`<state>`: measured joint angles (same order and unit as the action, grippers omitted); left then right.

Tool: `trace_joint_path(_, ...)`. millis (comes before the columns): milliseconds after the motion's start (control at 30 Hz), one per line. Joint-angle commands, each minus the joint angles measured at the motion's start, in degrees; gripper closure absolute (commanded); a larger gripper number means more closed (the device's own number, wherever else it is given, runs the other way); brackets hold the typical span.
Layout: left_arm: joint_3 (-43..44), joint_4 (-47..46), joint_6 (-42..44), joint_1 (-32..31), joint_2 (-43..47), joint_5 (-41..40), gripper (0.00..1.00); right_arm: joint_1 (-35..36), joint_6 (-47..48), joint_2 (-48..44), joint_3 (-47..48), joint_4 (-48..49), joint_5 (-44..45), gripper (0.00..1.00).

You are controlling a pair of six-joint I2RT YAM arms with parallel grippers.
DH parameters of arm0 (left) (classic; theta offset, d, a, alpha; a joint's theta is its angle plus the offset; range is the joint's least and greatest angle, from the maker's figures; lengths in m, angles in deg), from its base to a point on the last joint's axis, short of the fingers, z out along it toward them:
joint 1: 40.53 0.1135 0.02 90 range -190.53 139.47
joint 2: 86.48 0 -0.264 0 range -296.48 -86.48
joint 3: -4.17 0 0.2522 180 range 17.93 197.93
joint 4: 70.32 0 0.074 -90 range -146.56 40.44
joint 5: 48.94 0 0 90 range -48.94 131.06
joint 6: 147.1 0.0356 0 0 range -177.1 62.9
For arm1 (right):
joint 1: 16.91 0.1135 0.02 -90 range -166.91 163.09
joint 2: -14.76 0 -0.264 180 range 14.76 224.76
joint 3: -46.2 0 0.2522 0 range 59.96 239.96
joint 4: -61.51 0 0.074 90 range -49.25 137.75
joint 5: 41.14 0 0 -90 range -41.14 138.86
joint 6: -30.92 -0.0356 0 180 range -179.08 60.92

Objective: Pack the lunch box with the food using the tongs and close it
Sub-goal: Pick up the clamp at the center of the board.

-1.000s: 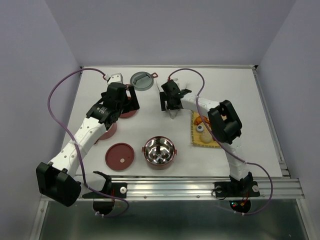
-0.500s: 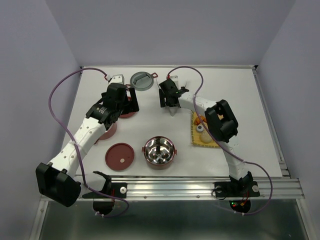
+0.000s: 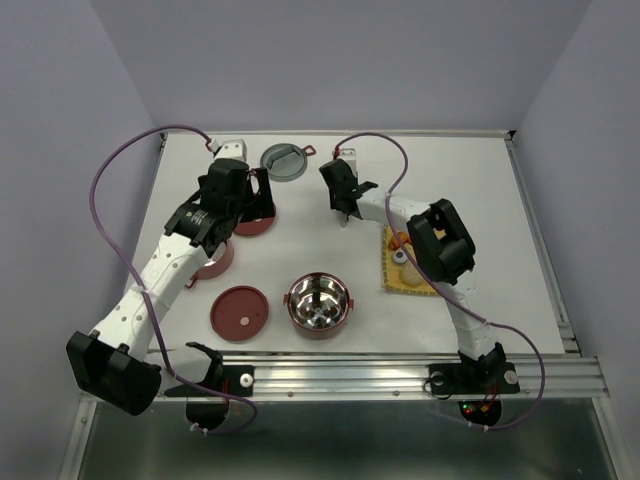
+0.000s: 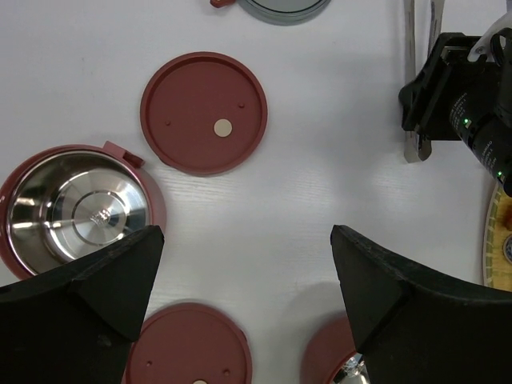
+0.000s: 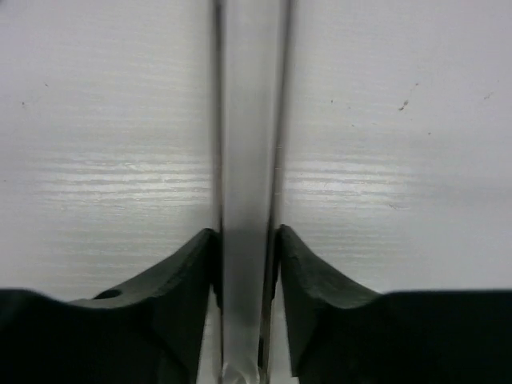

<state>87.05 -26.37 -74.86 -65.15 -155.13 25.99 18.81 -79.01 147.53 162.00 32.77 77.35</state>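
The tongs (image 5: 244, 160) lie flat on the white table, and my right gripper (image 5: 246, 240) is shut on them, one finger pressed to each outer arm. From above, the right gripper (image 3: 345, 203) is at mid-back, with only the tongs' end (image 3: 343, 218) showing below it. The left wrist view shows the tongs (image 4: 410, 80) running under that gripper. My left gripper (image 4: 248, 240) hangs open above bare table between lunch box parts: a red lid (image 4: 204, 112) and a steel-lined bowl (image 4: 76, 212). Another bowl (image 3: 319, 303) and lid (image 3: 240, 312) sit near the front. The food (image 3: 403, 247) rests on the yellow mat (image 3: 425, 285).
A grey round lid (image 3: 282, 161) lies at the back of the table. The first red lid (image 4: 188, 348) and part of its bowl (image 4: 328, 352) sit just below my left fingers. The right arm's elbow overhangs the mat. Walls close in the table on three sides.
My right gripper has closed from open onto the tongs and shifted slightly toward the back. The left arm has edged a little toward the back left.
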Motion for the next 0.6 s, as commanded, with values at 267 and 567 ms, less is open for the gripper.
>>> trace_joint_path(267,0.4,-2.9,0.4,0.2,-0.6,1.8,0.01,-1.2,1.3,-12.1,-6.7,-1.6,-5.0,0.77)
trace_joint_path(567,-0.5,-4.9,1.0,0.3,-2.6,2.9,0.01,-9.0,-1.3,-29.0,-7.6,-19.4,-16.2,0.84)
